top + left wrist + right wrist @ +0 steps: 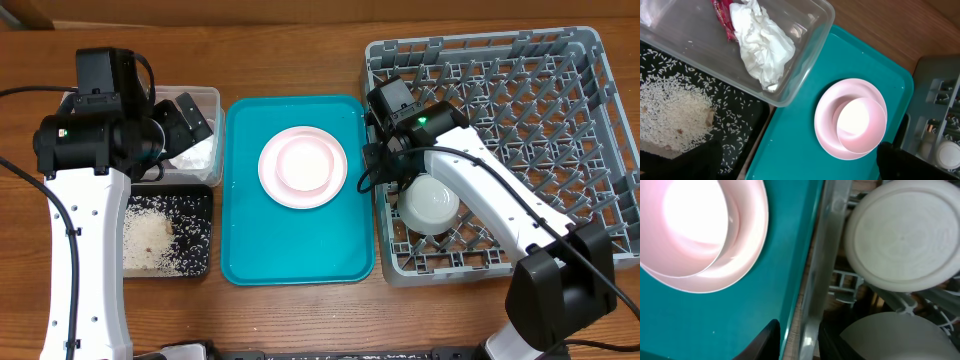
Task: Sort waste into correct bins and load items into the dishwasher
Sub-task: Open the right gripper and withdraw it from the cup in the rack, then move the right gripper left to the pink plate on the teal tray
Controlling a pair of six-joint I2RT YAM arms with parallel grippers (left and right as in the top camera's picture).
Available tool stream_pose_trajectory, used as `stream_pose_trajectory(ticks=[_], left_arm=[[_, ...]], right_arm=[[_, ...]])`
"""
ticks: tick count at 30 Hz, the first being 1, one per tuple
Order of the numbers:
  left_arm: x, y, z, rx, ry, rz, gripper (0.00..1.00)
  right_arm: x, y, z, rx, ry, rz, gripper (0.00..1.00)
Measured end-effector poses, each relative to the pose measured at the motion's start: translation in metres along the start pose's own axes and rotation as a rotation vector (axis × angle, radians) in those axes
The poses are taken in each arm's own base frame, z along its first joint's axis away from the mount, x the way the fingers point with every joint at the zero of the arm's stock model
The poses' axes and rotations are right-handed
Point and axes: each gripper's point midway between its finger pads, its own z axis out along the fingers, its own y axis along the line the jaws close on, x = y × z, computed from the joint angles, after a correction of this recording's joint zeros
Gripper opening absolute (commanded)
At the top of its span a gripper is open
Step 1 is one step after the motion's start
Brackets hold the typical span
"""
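Observation:
Two stacked pale pink dishes [303,166] sit on the teal tray [250,240]. The white bowl [432,205] lies in the grey dish rack [520,90] near its left wall, and an upturned cream cup [902,235] rests beside it. My right gripper [797,342] hangs over the rack's left wall [812,305], open a little and holding nothing, with one finger by the bowl [895,335]. My left gripper [792,170] is wide open and empty over the clear tub. A red wrapper [725,17] and white tissue [762,42] lie in the clear tub [805,75]. Rice [675,115] fills the black tray [740,130].
The teal tray [805,145] lies between the two bins on the left and the rack [935,100] on the right. Upright pegs cover the rack's floor. Bare wooden table shows along the front and back edges.

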Motion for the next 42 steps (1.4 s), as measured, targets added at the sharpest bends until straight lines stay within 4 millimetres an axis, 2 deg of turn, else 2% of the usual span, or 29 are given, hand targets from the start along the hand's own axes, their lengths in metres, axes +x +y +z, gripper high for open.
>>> stream_pose_trajectory(ticks=[4,7,8,12,17,27,34,36,40,42], left_arm=[[0.0,0.0,0.0,0.0,0.001,0.0,1.0],[0.0,0.0,0.0,0.0,0.001,0.0,1.0],[0.0,0.0,0.0,0.0,0.0,0.0,1.0],[0.0,0.0,0.0,0.0,0.001,0.0,1.0],[0.0,0.0,0.0,0.0,0.0,0.0,1.0],[0.0,0.0,0.0,0.0,0.0,0.0,1.0],[0.0,0.0,0.0,0.0,0.001,0.0,1.0],[0.0,0.0,0.0,0.0,0.0,0.0,1.0],[0.0,0.0,0.0,0.0,0.001,0.0,1.0],[0.0,0.0,0.0,0.0,0.001,0.0,1.0]], right_arm=[[0.002,-0.004,0.003,0.017,0.005,0.017,0.23],[0.016,-0.008,0.013,0.031,0.044,0.031,0.2],[0.019,-0.008,0.015,0.03,0.053,0.037,0.16],[0.016,-0.005,0.016,0.015,0.042,0.047,0.1],[0.01,-0.001,0.017,-0.015,0.019,0.104,0.06],[0.003,0.0,0.018,-0.024,-0.006,0.183,0.06],[0.01,-0.001,0.015,-0.022,0.027,0.185,0.21],[0.006,0.002,0.004,-0.029,0.026,0.171,0.24],[-0.036,0.018,-0.052,-0.088,-0.145,0.103,0.26],[-0.055,0.027,-0.09,-0.132,-0.267,0.072,0.27]])
